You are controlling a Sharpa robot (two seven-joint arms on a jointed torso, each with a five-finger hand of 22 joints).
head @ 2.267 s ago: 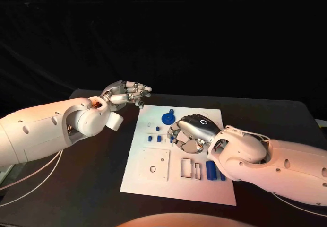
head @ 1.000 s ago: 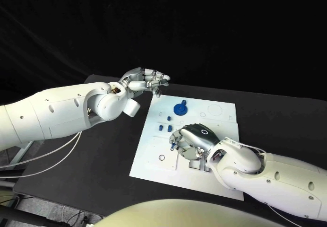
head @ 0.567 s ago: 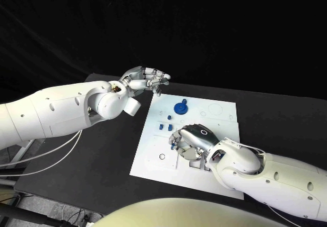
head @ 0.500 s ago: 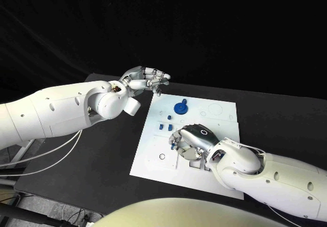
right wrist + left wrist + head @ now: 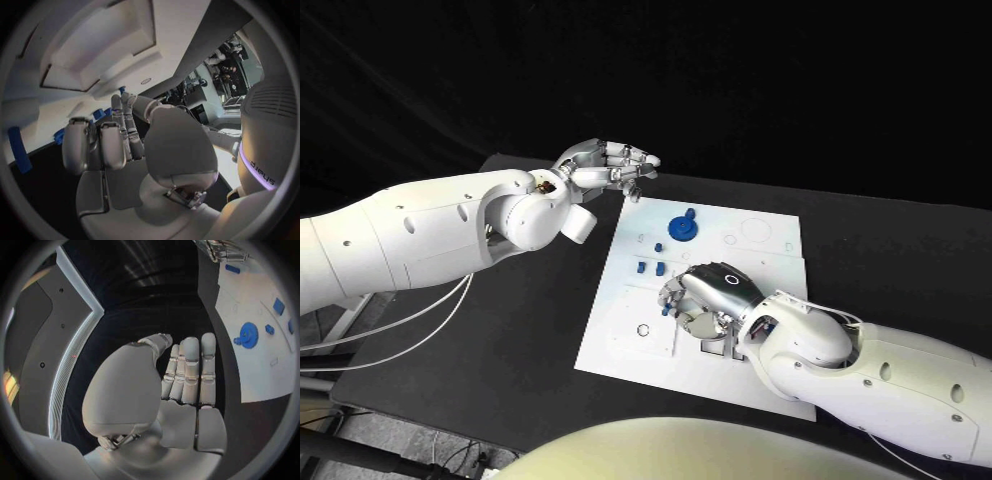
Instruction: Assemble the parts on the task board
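Right hand (image 5: 711,293) hovers fingers-down over task board (image 5: 625,335) mid-frame, apparently placing a small blue part (image 5: 648,268), hold unclear; left hand (image 5: 606,167) curled empty, parked upper left.

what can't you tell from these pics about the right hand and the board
- Head view: the right hand lies over the middle of the board, hiding whatever is under its palm; whether it holds a part cannot be told.
- Head view: the right arm covers part of the board's right edge.
- Right wrist view: a small blue part shows at the fingertips, too small to tell if it is pinched.
- Left wrist view: the left hand hides none of the board.
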